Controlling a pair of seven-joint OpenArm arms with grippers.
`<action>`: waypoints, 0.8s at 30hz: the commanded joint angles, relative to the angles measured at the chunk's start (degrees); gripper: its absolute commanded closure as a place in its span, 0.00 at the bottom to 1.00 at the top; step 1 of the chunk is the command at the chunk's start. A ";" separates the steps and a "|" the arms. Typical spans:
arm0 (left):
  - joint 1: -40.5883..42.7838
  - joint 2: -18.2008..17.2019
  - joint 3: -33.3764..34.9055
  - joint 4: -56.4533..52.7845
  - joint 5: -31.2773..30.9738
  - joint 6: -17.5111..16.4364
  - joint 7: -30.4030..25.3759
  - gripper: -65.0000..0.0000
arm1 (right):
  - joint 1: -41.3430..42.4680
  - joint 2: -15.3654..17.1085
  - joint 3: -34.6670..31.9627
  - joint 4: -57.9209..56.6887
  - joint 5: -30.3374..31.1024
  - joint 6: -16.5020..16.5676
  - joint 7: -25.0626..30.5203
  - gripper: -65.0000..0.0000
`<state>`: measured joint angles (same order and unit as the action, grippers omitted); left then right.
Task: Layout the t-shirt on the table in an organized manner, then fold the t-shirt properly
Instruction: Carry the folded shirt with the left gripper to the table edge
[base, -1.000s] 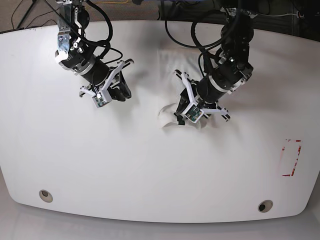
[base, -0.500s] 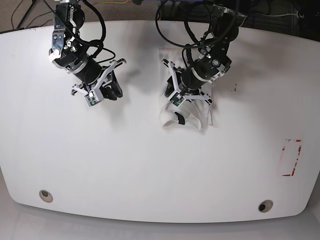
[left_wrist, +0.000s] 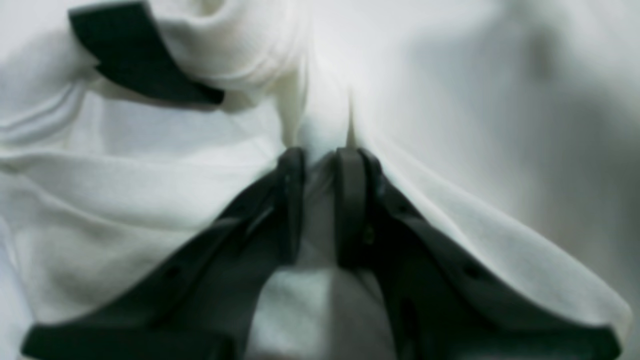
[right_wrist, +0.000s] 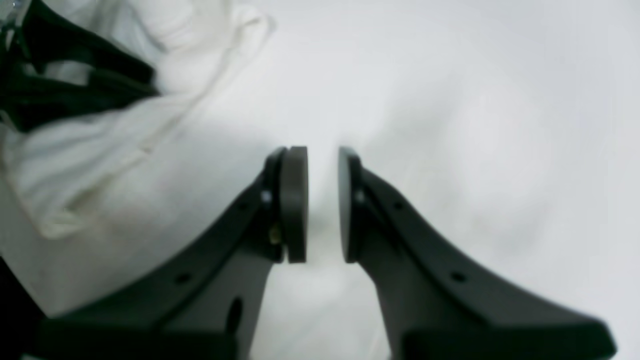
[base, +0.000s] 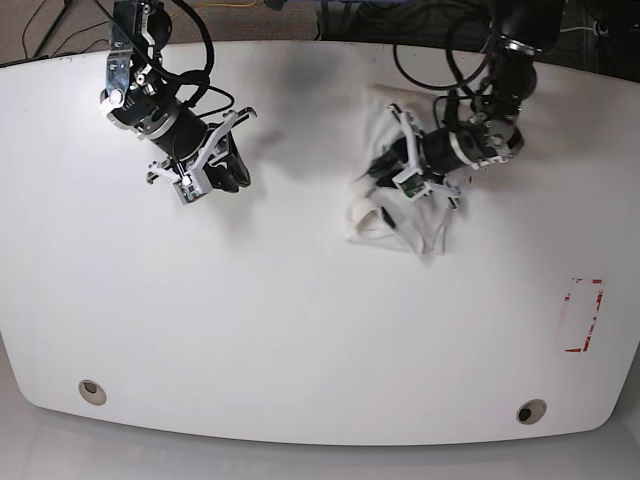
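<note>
With the left hand (left_wrist: 320, 165) pressing on the folded shirt (base: 400, 205) at desk (base: 300, 330) centre-back, and the right hand (right_wrist: 322, 200) narrow and empty, lift slowly so the fabric unfurls without slipping.

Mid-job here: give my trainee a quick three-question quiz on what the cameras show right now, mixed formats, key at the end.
1. True or false: the left hand has a fold of the t-shirt pinched between its fingers.
2. Multiple choice: the right hand is A) gripping a sleeve, B) over bare table with nothing between its fingers, C) resting on the tape mark.
3. Fill in: the t-shirt lies ____ rather than spread flat.

Key: 1 false; 2 B; 3 folded up.
</note>
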<state>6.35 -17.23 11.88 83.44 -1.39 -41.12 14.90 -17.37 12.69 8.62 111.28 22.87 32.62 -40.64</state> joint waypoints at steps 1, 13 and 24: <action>2.66 -5.14 -2.43 -1.99 8.11 1.12 11.43 0.85 | 0.44 0.37 0.30 1.37 0.99 0.21 1.57 0.86; 6.71 -16.57 -15.44 -4.19 8.11 1.12 11.35 0.85 | -0.35 0.19 0.04 1.37 1.08 0.21 1.83 0.86; 6.88 -19.12 -26.87 -11.75 8.03 1.12 11.26 0.85 | -0.61 -1.74 0.21 1.46 1.08 3.20 1.74 0.86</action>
<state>12.05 -35.03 -14.37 73.95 1.89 -39.07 19.57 -18.33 10.50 8.54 111.39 22.92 35.90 -40.36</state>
